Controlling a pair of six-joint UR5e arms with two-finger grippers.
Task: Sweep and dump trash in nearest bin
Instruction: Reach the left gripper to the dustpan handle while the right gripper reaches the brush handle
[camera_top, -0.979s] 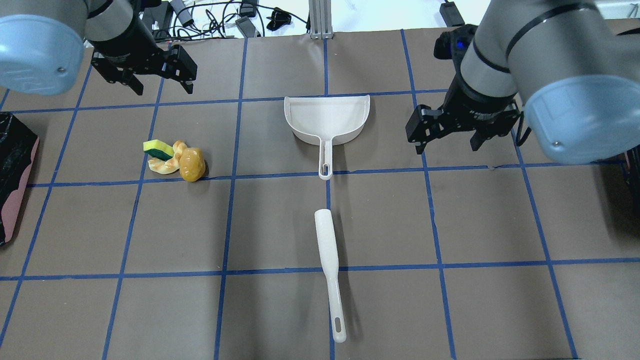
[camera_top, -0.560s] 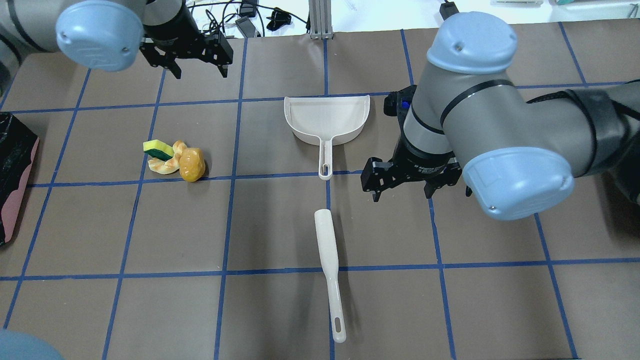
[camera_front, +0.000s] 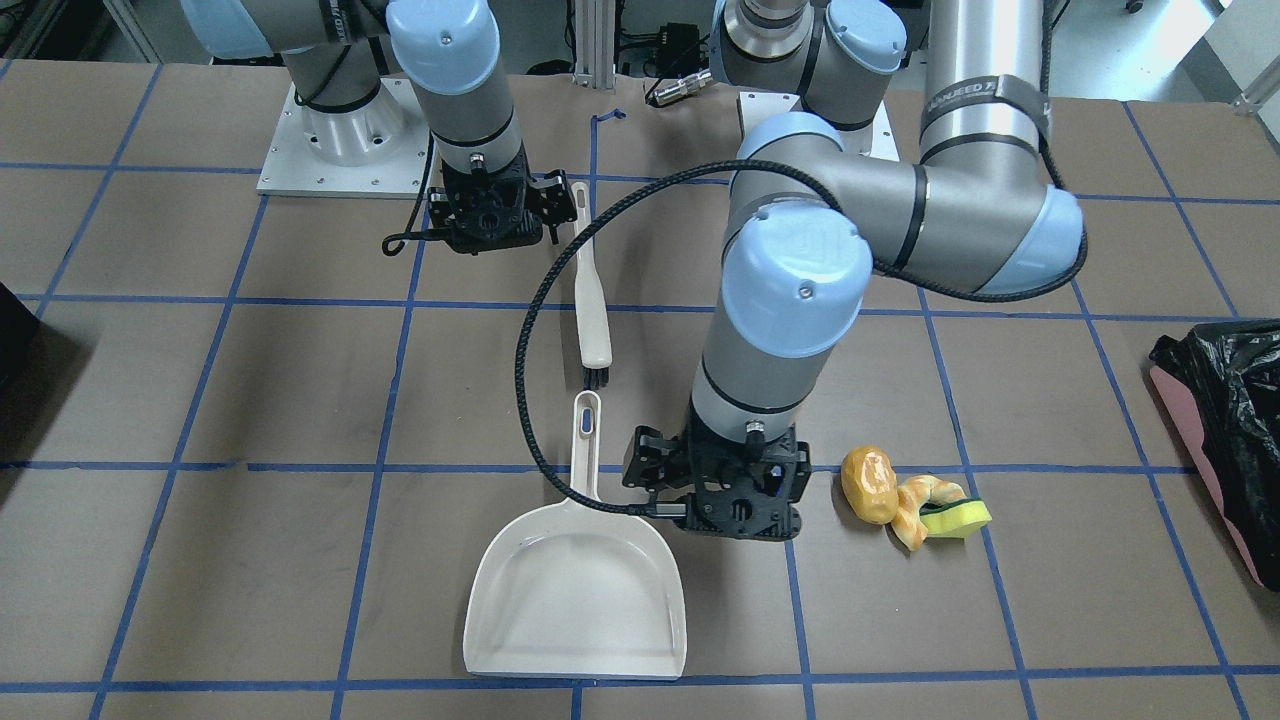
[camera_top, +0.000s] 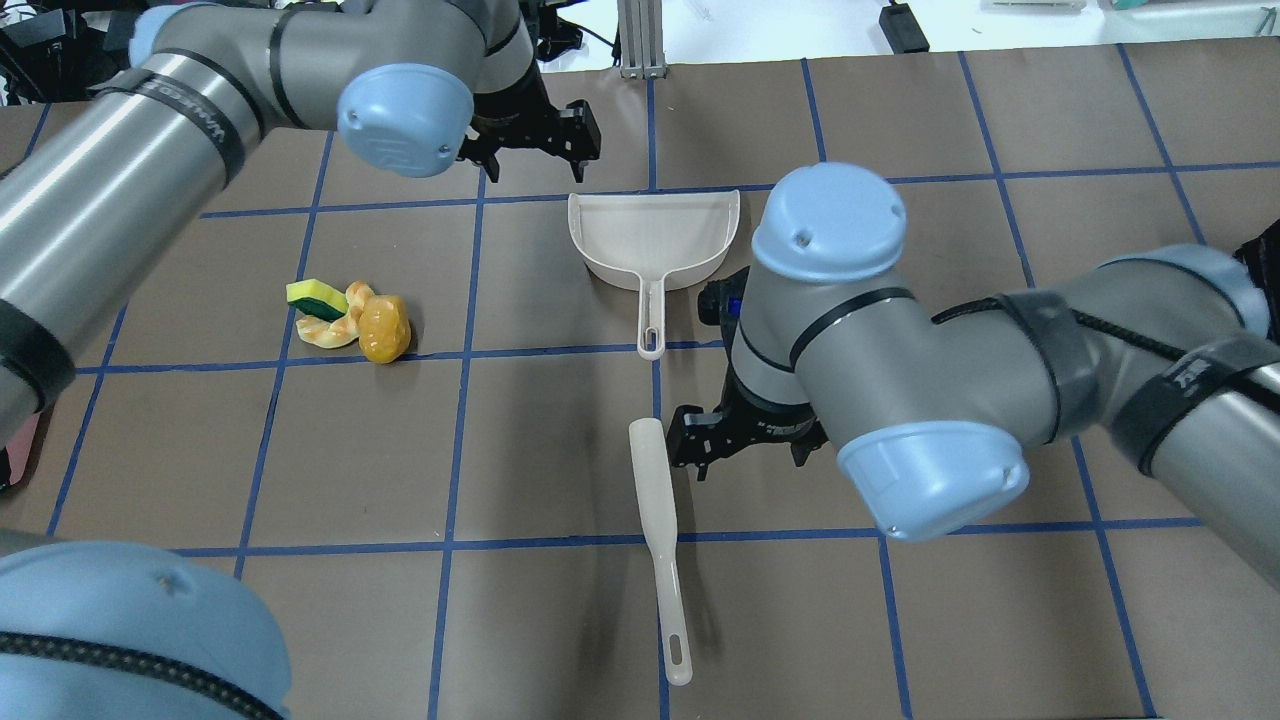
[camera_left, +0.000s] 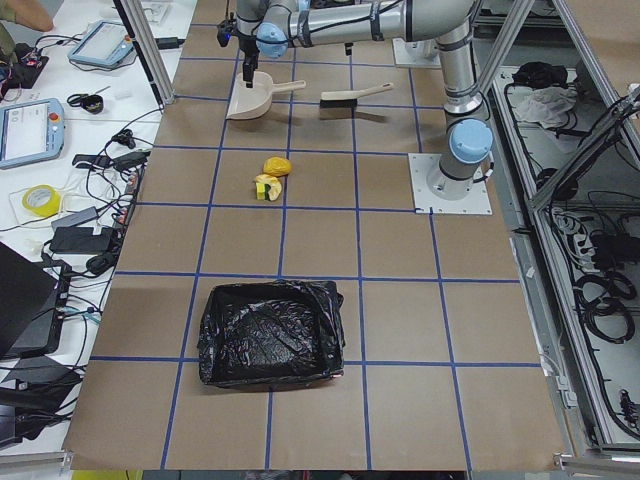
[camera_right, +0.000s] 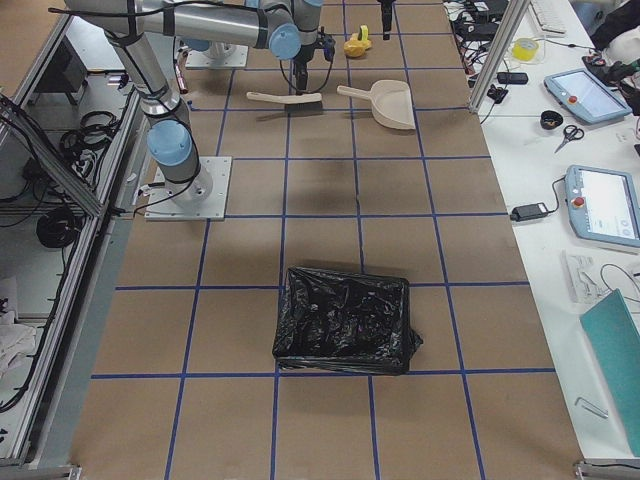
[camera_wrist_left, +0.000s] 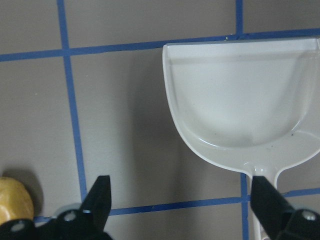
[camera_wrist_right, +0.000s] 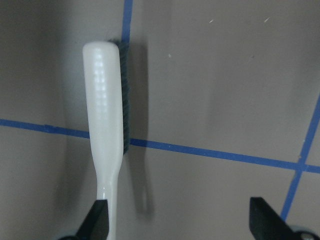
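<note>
The trash lies in one cluster: a glossy potato-like lump, a curled pastry piece and a yellow-green wedge. The white dustpan lies empty at the table's middle. The white brush lies just in front of its handle, bristles down. My left gripper hangs open between dustpan and trash, its fingers wide in the left wrist view. My right gripper hovers open beside the brush head. The bin stands at the table's left end.
A second dark container sits at the table's right end. Both arm bases are bolted at the robot's side of the table. Blue tape lines grid the brown table. Cables and tablets lie beyond the far edge.
The left gripper has swung right, from the far left to beside the dustpan. The right gripper has moved left and closer, to beside the brush. Both stayed open.
</note>
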